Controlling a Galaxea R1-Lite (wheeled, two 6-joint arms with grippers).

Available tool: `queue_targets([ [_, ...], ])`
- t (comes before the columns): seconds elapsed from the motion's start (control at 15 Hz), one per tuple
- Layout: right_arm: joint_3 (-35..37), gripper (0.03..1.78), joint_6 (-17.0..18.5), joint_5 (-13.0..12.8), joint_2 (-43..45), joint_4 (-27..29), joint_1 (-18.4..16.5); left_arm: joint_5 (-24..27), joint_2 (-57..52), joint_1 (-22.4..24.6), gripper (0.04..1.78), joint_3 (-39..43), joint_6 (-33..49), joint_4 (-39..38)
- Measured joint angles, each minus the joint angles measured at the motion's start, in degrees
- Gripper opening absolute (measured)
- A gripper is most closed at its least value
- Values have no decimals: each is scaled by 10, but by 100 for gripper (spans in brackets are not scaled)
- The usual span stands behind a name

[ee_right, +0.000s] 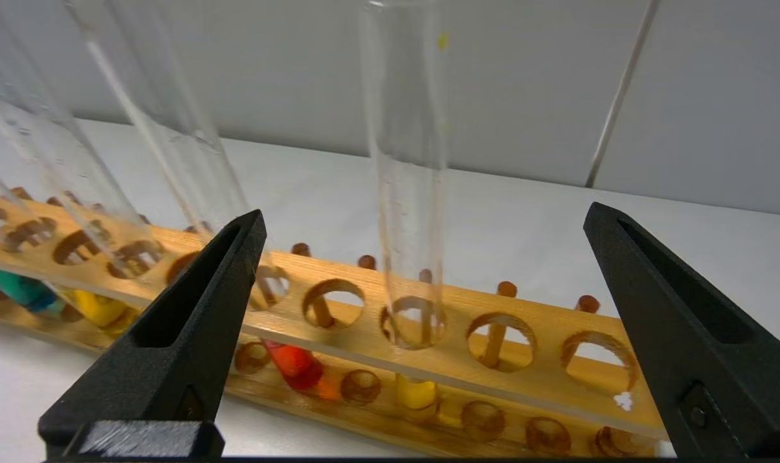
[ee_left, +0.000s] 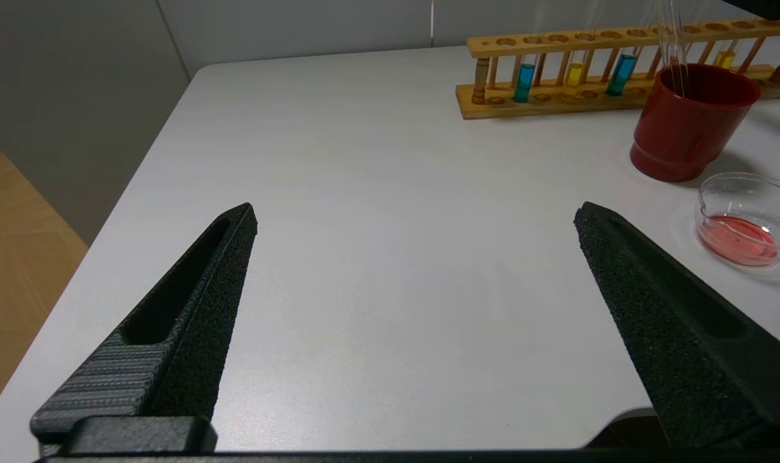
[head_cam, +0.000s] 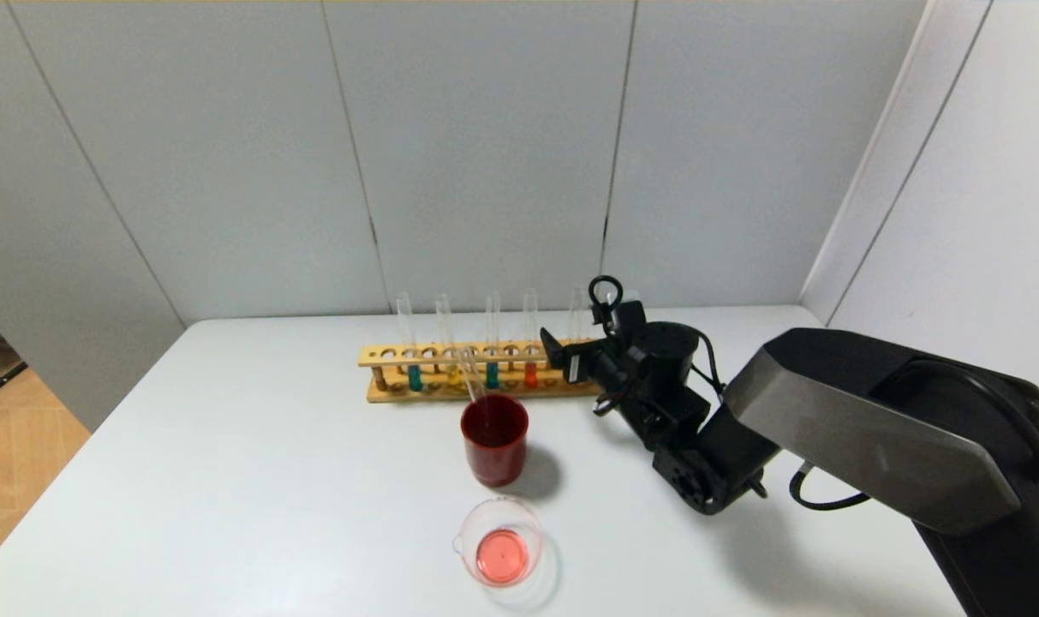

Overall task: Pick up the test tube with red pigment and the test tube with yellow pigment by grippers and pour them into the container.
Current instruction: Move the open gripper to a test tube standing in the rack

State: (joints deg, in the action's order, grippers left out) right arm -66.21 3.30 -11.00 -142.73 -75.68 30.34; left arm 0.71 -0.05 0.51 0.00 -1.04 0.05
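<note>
The right gripper is reaching toward the wooden test tube rack standing near the far edge of the worktop, its fingers spread wide on either side of the test tube with yellow pigment. That tube is standing upright in a rack hole near the rack's right end, pale yellow liquid sitting at its round bottom; the fingers are not touching it. Just beside it, the test tube with red pigment is leaning in its own hole, partly hidden behind one finger, its red-orange liquid showing low in the rack. Other tubes with teal and yellow liquid are standing further toward the rack's left end.

A dark-red cup is standing just in front of the rack, with an empty tube leaning inside it. The container, a low clear glass beaker, is sitting nearer the front edge, holding a shallow layer of pinkish-red liquid.

The left gripper is hovering over the left part of the worktop, well apart from everything, its fingers spread wide and holding nothing.
</note>
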Motion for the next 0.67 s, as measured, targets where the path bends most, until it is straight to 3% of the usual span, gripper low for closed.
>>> queue_targets([
  [0.2,-5,171,0,0,-5,3,0,0,0,0,175,0,0,0],
  [0.33,-10,157,0,0,-8,5,-2,0,0,0,175,0,0,0],
  [0.53,-19,119,2,0,-12,6,-4,0,0,0,175,0,0,0],
  [0.67,-23,80,4,-1,-13,11,-5,0,0,0,175,0,0,0],
])
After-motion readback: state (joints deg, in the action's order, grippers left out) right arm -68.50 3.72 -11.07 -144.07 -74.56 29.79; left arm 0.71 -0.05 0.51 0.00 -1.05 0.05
